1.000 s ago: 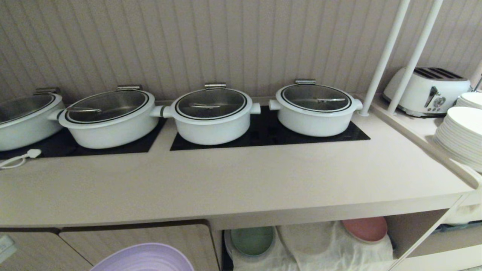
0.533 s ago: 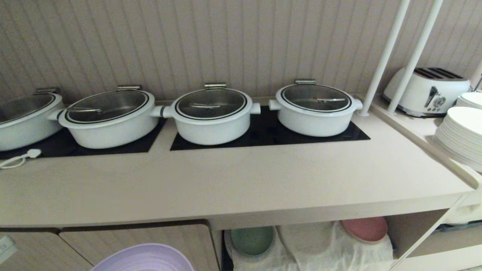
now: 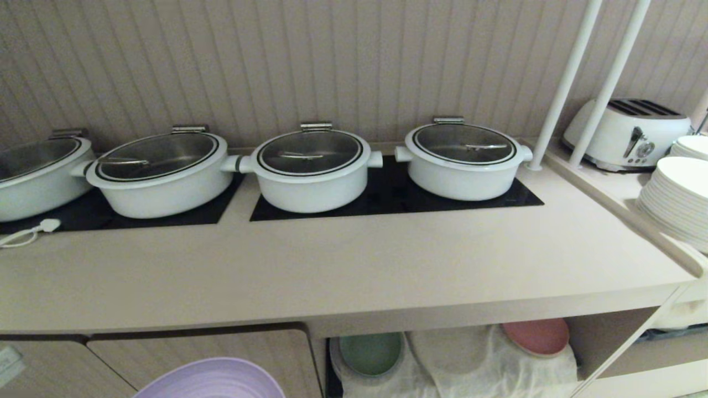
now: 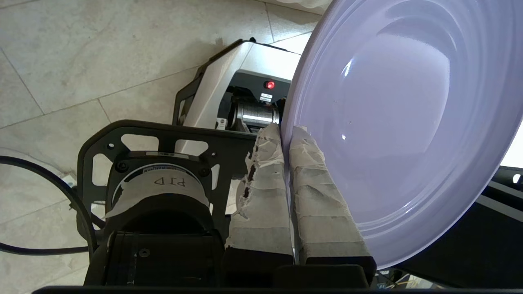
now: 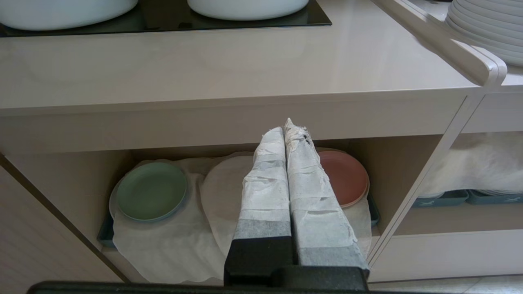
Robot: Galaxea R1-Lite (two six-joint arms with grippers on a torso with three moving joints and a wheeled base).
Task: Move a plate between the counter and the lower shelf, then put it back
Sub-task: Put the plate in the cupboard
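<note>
The lavender plate [image 4: 392, 122] is held by the left hand [image 4: 286, 134], its taped fingers [image 4: 261, 192] pinched narrow on the plate's rim, with the plate tilted up on edge above the robot base and tiled floor [image 4: 81, 53]. In the head view only the plate's top arc [image 3: 213, 378] is seen, below the tabletop [image 3: 354, 265] front edge and in front of the closed cabinet doors [image 3: 193, 348], to the left of the lower shelf [image 3: 603, 337]. The lower shelf, under the tabletop, is draped with a white gauzy cloth [image 5: 171, 245]; on the cloth a green plate [image 5: 152, 190] is seen toward the shelf's left side and a pink-red plate [image 5: 347, 177] toward its right, with a cloth-covered round shape between them. The right hand [image 5: 286, 126] is seen in front of the shelf opening, fingers pressed together, nothing held. On the tabletop, white lidded pots [image 3: 312, 168] are lined up on black hob panels [image 3: 387, 204] toward the wall. Right of the tabletop, a white toaster [image 3: 628, 132] and a stack of white plates [image 3: 677, 199] are seen on the adjoining surface.
</note>
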